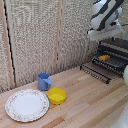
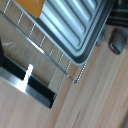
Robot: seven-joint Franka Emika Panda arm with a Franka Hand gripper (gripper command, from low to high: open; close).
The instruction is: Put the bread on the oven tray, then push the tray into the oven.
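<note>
Orange-brown oblong bread lies on the dark barred metal oven pan, below the fingers; pan partly inside the dark boxy oven. Fingers are wide open.

The worktop is showing pale, smooth wood grain. The oven pan is gleaming as ribbed grey metal over thin wire bars. The bread is looking matt orange-brown. The yellow bowl is shining like smooth plastic.
</note>
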